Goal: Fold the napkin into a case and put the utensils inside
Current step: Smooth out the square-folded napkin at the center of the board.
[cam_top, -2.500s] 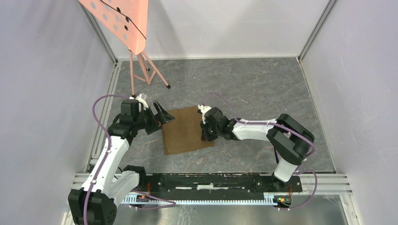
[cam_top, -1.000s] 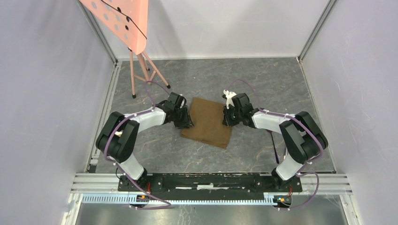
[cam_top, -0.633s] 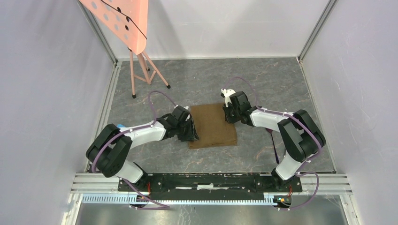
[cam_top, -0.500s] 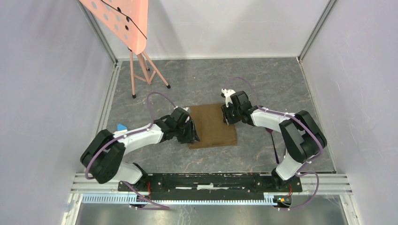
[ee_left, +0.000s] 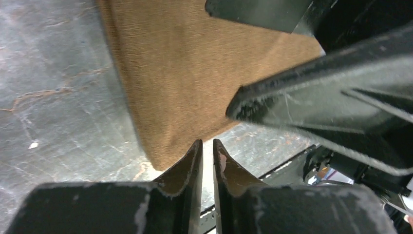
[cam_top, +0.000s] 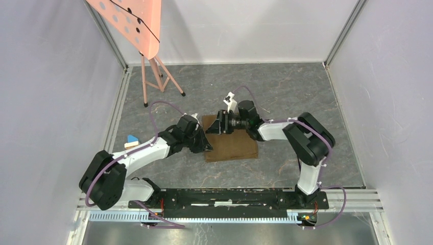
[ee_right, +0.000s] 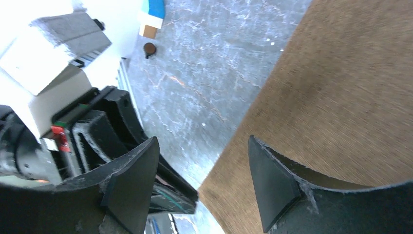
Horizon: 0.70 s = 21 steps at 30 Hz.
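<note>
Grey marbled bench (cam_top: 286, 92), white walls (cam_top: 245, 30); the napkin (cam_top: 232, 145) lies flat mid-bench. Left gripper (cam_top: 206, 147) is clenched at its near-left corner, right gripper (cam_top: 213, 126) spread wide over its far-left corner.

Plain tan-brown napkin (cam_top: 232, 147) — grey-veined table (cam_top: 286, 89)

stand (cam_top: 138, 25) far L, block (cam_top: 131, 141) L, utensils R, partly under arm

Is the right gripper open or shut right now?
Open: the right wrist view shows the right gripper spread wide, gripping nothing, with the napkin edge visible through the gap.
</note>
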Available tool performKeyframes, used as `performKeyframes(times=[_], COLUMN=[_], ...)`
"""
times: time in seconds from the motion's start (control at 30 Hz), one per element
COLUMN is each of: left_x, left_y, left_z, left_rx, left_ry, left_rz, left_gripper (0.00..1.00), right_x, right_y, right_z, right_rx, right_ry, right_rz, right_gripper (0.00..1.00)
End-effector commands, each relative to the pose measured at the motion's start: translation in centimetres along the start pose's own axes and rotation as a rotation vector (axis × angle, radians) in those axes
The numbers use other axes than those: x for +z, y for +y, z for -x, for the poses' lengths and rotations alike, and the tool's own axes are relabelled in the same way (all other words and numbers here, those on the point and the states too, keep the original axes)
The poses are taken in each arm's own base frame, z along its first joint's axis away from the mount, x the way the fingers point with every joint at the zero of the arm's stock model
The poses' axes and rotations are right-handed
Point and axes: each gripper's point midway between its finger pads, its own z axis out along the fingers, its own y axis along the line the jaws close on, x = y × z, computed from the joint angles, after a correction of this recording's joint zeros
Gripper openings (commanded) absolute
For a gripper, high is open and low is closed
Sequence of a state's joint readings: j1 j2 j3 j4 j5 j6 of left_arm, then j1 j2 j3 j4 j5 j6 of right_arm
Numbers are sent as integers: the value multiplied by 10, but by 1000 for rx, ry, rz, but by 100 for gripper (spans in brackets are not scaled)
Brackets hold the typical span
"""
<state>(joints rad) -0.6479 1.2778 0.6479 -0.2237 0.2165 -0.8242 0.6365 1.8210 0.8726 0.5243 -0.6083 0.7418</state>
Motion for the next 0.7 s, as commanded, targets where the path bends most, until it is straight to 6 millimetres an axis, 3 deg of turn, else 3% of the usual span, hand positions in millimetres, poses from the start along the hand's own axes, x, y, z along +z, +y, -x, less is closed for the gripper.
performKeyframes(times=[0.0, 0.33, 0.5, 0.67], left_x=[11, 27, 25, 23], left_y=[15, 55, 67, 74], left_z=[-1, -28, -35, -40], left_rx=[-35, -75, -82, -87], left_ry=[-1, 31, 33, 45], left_rz=[26, 105, 136, 167], left_gripper=[18, 15, 15, 12], right_x=[24, 53, 68, 86], right_y=[47, 20, 5, -17], right_z=[21, -15, -16, -4], right_rx=[78, 168, 162, 122], right_ry=[-42, 6, 10, 0], right_rz=[215, 199, 169, 88], right_gripper=[74, 71, 69, 70])
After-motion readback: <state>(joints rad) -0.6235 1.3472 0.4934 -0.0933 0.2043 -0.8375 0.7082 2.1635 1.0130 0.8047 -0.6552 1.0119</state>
